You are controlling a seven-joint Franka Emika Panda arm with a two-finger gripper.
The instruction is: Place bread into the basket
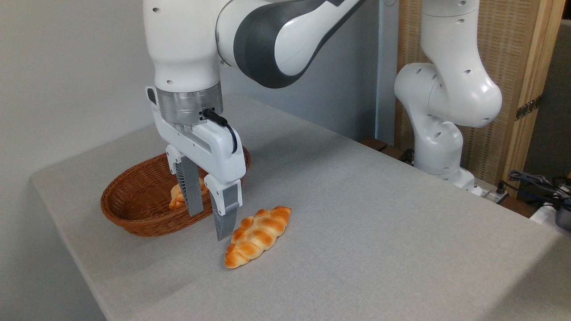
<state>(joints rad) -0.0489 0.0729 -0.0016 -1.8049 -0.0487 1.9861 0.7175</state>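
The bread [258, 236] lies on the worktop [379, 232] just beside the basket [134, 209]; the tool [209, 225] hovers by it, fingers apart, empty; best to centre over the loaf's middle, straddle its width, then descend.

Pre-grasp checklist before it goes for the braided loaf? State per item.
1. End effector open, nothing held: ok.
2. Bread lying flat on the table, outside the basket: ok, ready for pickup.
3. End effector centred over the bread: not ok; it hangs beside the loaf's left edge, in front of the basket.
4. Fingertip height above the table: cannot tell from this single view.
5. Room in the basket: ok; a small pastry lies inside, mostly hidden behind the fingers, with bare wicker to its left.
6. Tabletop around the loaf clear: ok.
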